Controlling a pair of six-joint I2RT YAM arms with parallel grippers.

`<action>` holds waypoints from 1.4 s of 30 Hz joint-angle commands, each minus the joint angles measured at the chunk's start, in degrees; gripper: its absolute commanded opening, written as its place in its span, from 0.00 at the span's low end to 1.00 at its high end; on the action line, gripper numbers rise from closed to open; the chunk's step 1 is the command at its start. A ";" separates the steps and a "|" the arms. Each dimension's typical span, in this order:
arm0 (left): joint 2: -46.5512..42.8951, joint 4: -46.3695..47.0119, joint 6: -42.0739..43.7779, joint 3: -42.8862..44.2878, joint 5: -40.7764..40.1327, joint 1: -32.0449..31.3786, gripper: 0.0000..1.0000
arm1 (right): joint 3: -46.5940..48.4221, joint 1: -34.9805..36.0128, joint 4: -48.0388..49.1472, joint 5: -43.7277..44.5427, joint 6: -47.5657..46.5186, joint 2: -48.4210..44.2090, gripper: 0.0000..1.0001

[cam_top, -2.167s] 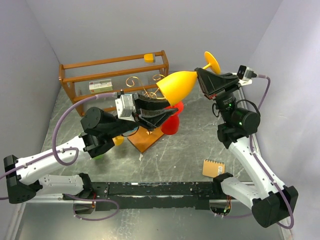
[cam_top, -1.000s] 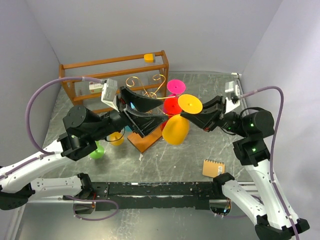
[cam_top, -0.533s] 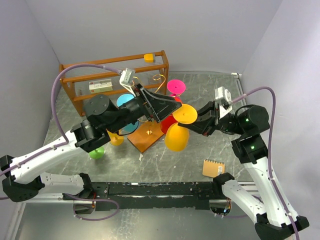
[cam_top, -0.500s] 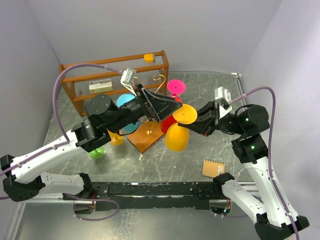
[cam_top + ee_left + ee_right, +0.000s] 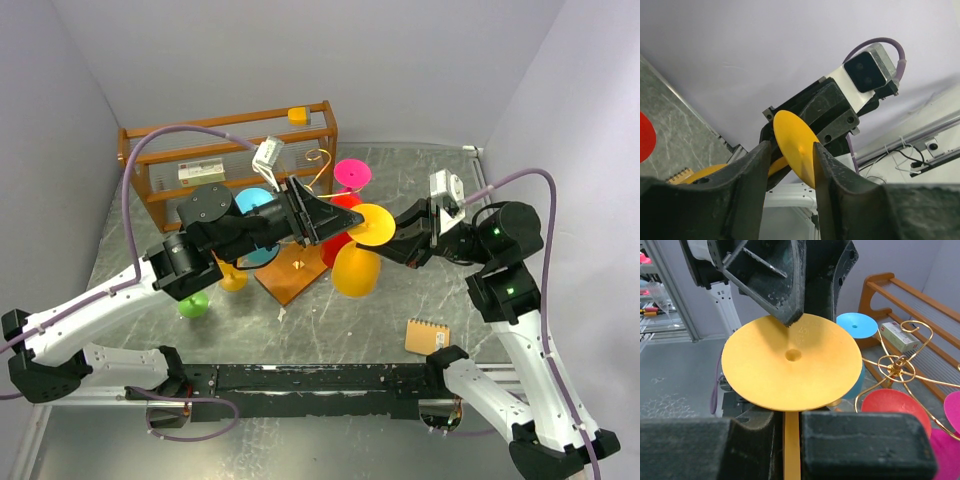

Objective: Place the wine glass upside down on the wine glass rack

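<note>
The yellow wine glass (image 5: 355, 272) hangs bowl down over the table, just right of the rack. My right gripper (image 5: 397, 245) is shut on its stem (image 5: 791, 440), below the round foot (image 5: 790, 360). My left gripper (image 5: 338, 220) is open, and its fingers straddle the foot's edge (image 5: 795, 150). The wine glass rack has gold wire scroll arms (image 5: 318, 160), which also show in the right wrist view (image 5: 897, 362), on a square orange-brown base (image 5: 292, 272). It is partly hidden by the left arm.
A red glass (image 5: 345, 203), a pink glass (image 5: 351, 173) and a blue glass (image 5: 255, 200) hang around the rack. A green glass (image 5: 193, 303) and a yellow one (image 5: 232, 275) sit left of its base. A brown slatted shelf (image 5: 225, 150) stands behind. A notebook (image 5: 427, 336) lies front right.
My right gripper has swung the yellow glass from high and sideways to bowl down and nearer the rack. My left arm has risen and brought its open fingers around the glass's foot.
</note>
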 commanded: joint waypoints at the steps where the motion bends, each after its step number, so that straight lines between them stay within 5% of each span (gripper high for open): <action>1: -0.99 2.65 -5.72 -2.09 6.61 1.65 0.45 | 0.70 0.09 -0.47 -1.22 -0.87 -0.58 0.00; 9: -0.95 7.58 -15.07 -5.51 9.64 2.58 0.36 | -0.32 0.05 -1.55 -2.75 -1.36 -0.44 0.00; 13: 1.11 7.91 -18.51 -4.50 12.79 2.67 0.08 | -0.56 0.05 -1.56 -2.68 -1.12 -0.60 0.00; 17: 0.94 7.99 -20.25 -4.74 12.06 2.75 0.07 | -0.89 0.05 -1.38 -2.38 0.00 -1.01 0.00; 25: -0.80 1.94 -20.93 -2.11 7.43 3.85 0.07 | -0.11 0.05 -4.69 -0.40 -0.51 -2.21 0.47; 35: 1.14 -18.28 -25.59 11.48 4.08 8.20 0.07 | 3.97 0.05 -4.08 5.53 2.64 -3.12 0.64; 42: 1.62 -24.45 -24.94 18.54 2.13 11.46 0.07 | 4.19 0.03 -1.34 7.36 5.65 -3.48 0.68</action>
